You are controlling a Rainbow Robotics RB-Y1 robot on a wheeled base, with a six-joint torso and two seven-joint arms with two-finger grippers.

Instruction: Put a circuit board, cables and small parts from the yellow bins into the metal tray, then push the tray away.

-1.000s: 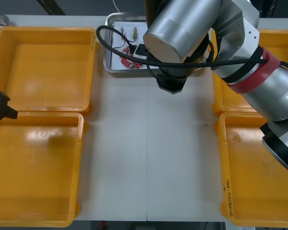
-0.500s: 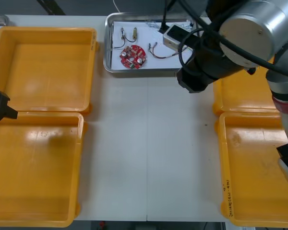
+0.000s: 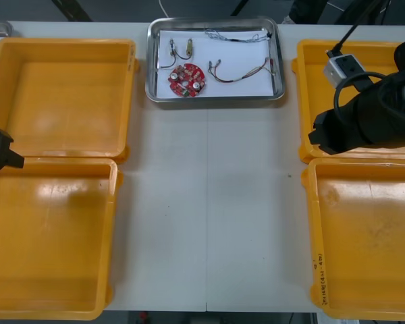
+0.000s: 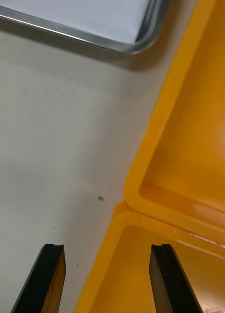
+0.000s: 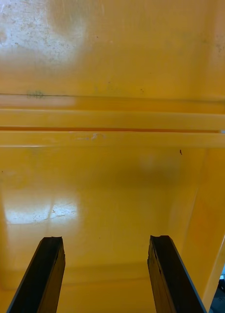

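Note:
The metal tray [image 3: 150, 67] stands at the table's far edge, white inside. In it lie a round red circuit board [image 3: 187, 80], a red and yellow cable [image 3: 239, 71], a thin twisted cable [image 3: 236, 35] along the back and small metal parts [image 3: 188, 46]. My right gripper [image 4: 108, 279] is open above the seam between the two right yellow bins [image 4: 191, 146], with a corner of the tray [image 4: 142, 44] beyond its fingers. In the front view the right arm [image 3: 371, 118] hangs over the far right bin [image 3: 310, 67]. My left gripper [image 5: 105, 274] is open over the left yellow bins [image 5: 112, 186].
Both left bins [image 3: 61, 94] and the near right bin [image 3: 364, 243] look bare inside. White table [image 3: 209, 202] stretches between the bin pairs, from the tray toward the front edge. The left arm [image 3: 0, 148] rests at the left edge.
My right arm has swung from over the tray to the right and back toward me, now over the right bins. The tray's contents are uncovered. The left arm stayed put.

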